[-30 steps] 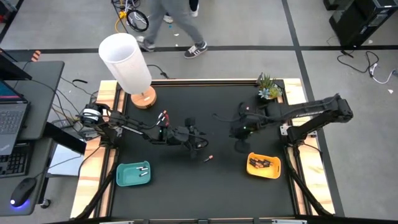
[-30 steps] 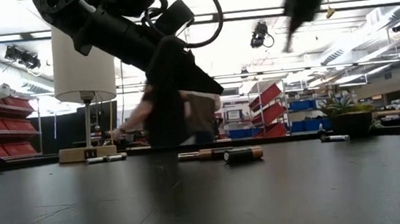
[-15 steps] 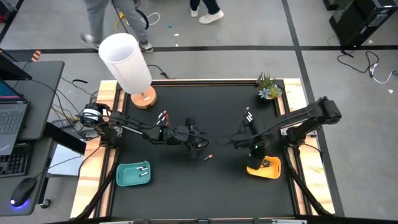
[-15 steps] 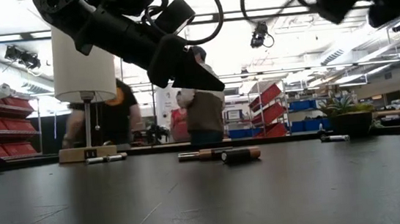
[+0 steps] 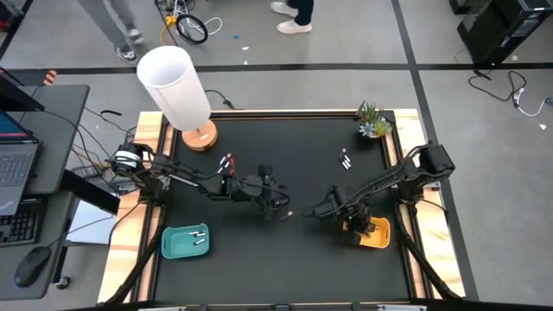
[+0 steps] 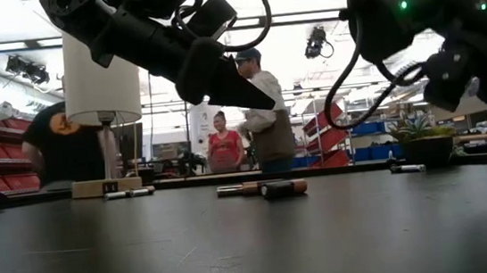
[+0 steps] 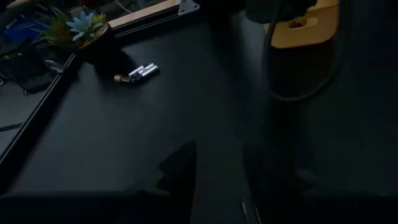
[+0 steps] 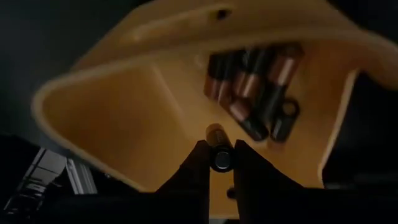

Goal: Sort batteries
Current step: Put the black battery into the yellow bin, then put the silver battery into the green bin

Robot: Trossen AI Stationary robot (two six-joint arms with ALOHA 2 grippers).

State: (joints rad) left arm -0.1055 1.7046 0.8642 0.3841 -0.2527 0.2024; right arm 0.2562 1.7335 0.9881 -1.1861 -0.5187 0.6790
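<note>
The yellow tray point(image 8: 124, 118) at four o'clock on the table holds a heap of dark copper-ended batteries point(image 8: 258, 93). The teal tray point(image 5: 185, 242) at seven o'clock holds pale ones. The right gripper point(image 8: 216, 163), pinching one dark battery point(image 8: 220, 152), has swung over the yellow tray. The left gripper point(image 7: 219, 163) hangs mid-table, fingers apart.

1. High view looks straight down on the whole table point(image 5: 285, 138).
2. Low view sits at tabletop height, facing the room.
3. Wrist views sit close; both show the yellow tray point(image 8: 130, 99), lower right overhead.
</note>
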